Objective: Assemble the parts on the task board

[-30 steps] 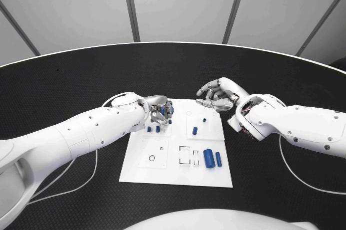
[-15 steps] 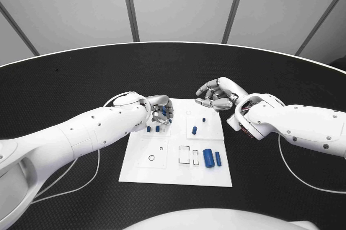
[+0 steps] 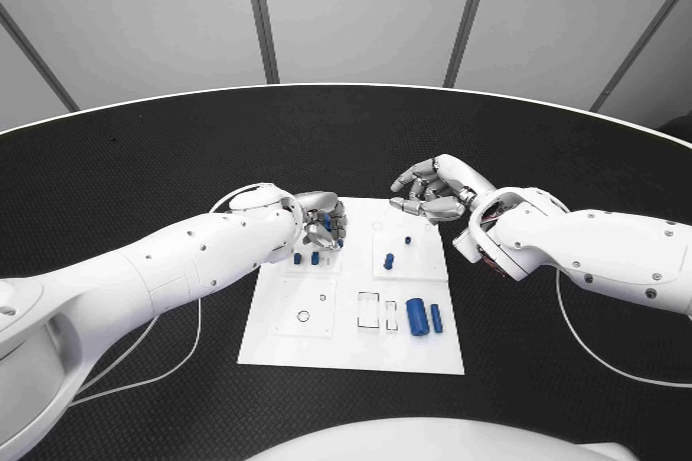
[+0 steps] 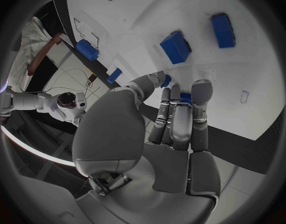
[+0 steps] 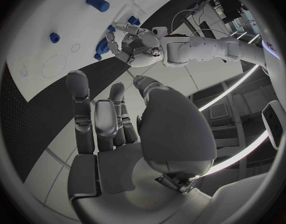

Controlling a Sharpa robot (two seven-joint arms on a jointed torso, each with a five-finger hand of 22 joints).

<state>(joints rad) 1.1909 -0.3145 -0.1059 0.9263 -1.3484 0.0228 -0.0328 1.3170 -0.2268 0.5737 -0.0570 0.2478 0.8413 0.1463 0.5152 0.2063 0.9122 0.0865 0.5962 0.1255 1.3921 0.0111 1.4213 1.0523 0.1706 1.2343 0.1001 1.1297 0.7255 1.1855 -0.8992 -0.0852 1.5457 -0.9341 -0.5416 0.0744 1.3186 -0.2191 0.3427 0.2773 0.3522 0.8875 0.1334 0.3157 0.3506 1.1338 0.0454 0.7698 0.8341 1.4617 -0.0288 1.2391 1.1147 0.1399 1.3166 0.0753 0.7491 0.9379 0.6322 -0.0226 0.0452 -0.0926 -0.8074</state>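
The white task board [image 3: 353,351] lies mid-table. My left hand [image 3: 320,226] hovers over its far left part and pinches a small blue part [image 4: 180,98] between thumb and fingertips. Just below that hand two short blue pegs [image 3: 306,258] stand in the board. Two more small blue parts [image 3: 408,241] [image 3: 391,262] stand in the far right panel. Two long blue cylinders [image 3: 424,316] lie side by side at the board's right. My right hand [image 3: 433,191] hangs beyond the board's far edge, fingers loosely bent and holding nothing. The right wrist view shows the left hand [image 5: 140,47] over the board [image 5: 37,30].
Empty cut-outs [image 3: 378,311] and a round socket [image 3: 304,316] sit in the board's near panels. Black tabletop [image 3: 577,381] surrounds the board. Thin cables [image 3: 173,331] trail along both arms.
The left hand has edged slightly to the right with the blue part still in it. The right hand has stayed put.
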